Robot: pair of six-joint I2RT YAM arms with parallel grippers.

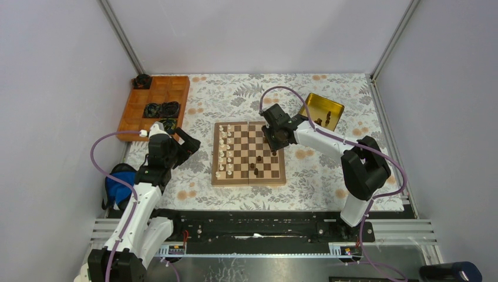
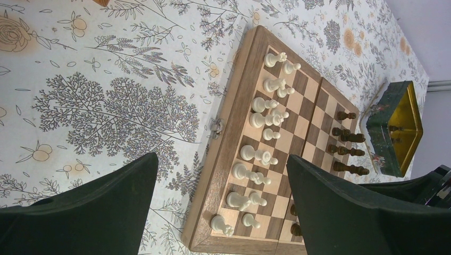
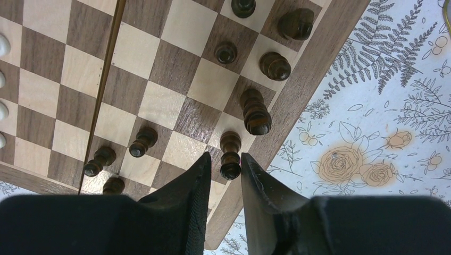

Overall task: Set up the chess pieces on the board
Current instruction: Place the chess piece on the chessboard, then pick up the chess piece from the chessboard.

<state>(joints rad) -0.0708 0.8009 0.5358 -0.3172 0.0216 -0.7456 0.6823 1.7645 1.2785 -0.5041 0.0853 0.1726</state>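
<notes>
Left of the board, the left claw (image 2: 222, 159) hangs spread wide above the floral counter (image 1: 317, 170), holding nothing. On the board (image 1: 241, 182), cream chess pieces (image 1: 224, 150) fill two files. At its right edge, the right claw (image 3: 226, 155) stands narrowly parted astride one upright dark piece (image 3: 230, 143). Beyond sits a gold tin (image 1: 320, 107).

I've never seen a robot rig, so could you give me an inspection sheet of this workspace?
Surface: floral tablecloth, flat.
Job's things: square wooden chessboard; cream-white wooden chessmen in two columns on its left side; a few dark brown wooden chessmen on its right side.
Clutter: orange compartment tray with black rings; gold tin holding dark pieces; blue object by left arm.
Grippers: left tool open, empty; right tool around one dark chessman, grip unclear.
Cables: lilac cable looping on each arm.
Surroundings: plain grey walls.
</notes>
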